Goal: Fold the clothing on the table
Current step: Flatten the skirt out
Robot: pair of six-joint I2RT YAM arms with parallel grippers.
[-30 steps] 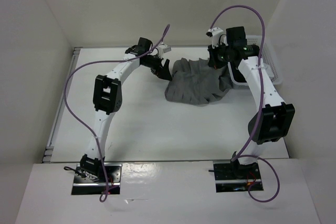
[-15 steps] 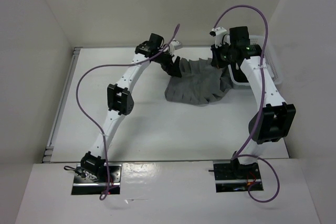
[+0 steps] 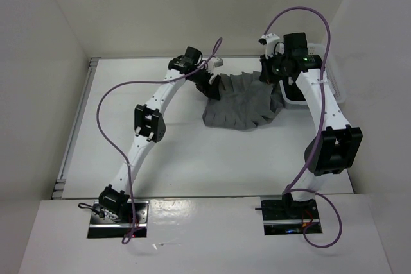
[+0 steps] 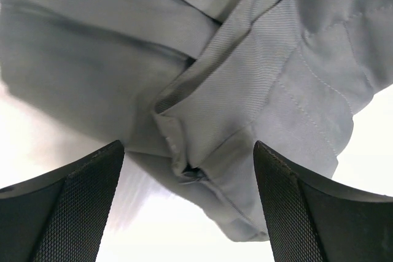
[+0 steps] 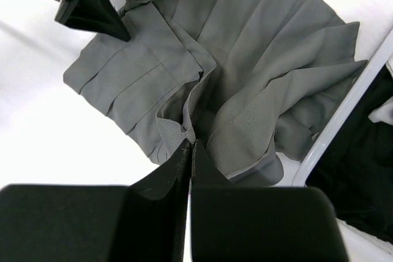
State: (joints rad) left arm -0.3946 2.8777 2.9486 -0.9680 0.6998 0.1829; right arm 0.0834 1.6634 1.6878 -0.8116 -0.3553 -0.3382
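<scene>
Reach of the left arm has lengthened: the left end effector (image 3: 212, 85) now hangs, fingers wide apart, over the far-left corner of the skirt (image 3: 241, 104), probably preparing a second hold. The skirt lies bunched on the worktop (image 3: 192, 158) beside the basket (image 3: 336, 91). The right end effector (image 5: 189, 145), arm outstretched, is clamped on its far edge.

The skirt (image 3: 241, 104) is plain mid-grey all over, striped only by the shadows of its long pleats and a few lines of matching stitching. A paler, mesh-like weave shows at its bunched edge. The table (image 3: 192, 152) under it is matte white. The left arm (image 3: 128, 158) and right arm (image 3: 324, 107) are white with black joints and trail purple cables (image 3: 98, 115). The left gripper (image 4: 188, 145) has black fingers (image 4: 80, 207) with a fine cross-hatched grain. The right gripper (image 5: 189, 151) is plain black. The basket (image 5: 344, 121) is white, with dark cloth (image 5: 362, 170) inside it.
</scene>
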